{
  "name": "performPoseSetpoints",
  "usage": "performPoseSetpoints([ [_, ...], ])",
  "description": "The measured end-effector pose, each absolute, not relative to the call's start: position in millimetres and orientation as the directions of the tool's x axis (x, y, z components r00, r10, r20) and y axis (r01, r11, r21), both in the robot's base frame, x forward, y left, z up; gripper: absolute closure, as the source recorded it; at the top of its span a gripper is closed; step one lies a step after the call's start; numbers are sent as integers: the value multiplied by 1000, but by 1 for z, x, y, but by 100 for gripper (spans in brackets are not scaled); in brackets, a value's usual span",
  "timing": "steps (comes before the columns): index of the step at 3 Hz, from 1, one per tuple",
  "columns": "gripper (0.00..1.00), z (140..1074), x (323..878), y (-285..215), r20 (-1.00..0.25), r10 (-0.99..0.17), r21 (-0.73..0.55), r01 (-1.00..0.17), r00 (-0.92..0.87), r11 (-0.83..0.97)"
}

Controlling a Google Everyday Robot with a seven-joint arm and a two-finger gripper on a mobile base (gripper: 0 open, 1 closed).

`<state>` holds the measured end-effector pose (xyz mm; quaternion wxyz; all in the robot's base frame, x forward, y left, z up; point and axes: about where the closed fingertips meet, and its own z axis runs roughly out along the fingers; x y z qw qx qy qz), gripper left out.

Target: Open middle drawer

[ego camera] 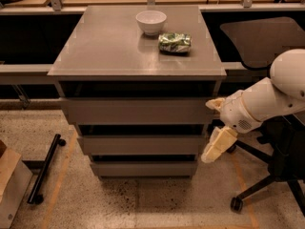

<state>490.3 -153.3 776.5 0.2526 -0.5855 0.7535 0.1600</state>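
The grey cabinet [138, 51] has three stacked drawers. The middle drawer [140, 145] has a plain flat front of medium height and is shut, level with the others. The taller-fronted drawer [136, 111] sits above it and the thinnest-fronted drawer [143, 168] below it, both shut. My gripper [217, 145] hangs on the white arm [267, 101] just off the cabinet's right side, at the height of the middle drawer's right end. It points down and to the left and holds nothing.
A white bowl [151, 22] and a crumpled green bag [175, 42] lie on the cabinet top. A black office chair [269, 175] stands right behind my arm. A black bar on wheels [45, 168] and a cardboard box [9, 185] lie on the floor at left.
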Motion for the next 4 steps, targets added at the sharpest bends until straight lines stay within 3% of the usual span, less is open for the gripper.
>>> performPoseSetpoints([
  [2,0,754,498,-131,-580,-803,-49,-979,-135,199],
  [4,0,702,519,-115,-690,-720,-12,-994,-70,109],
])
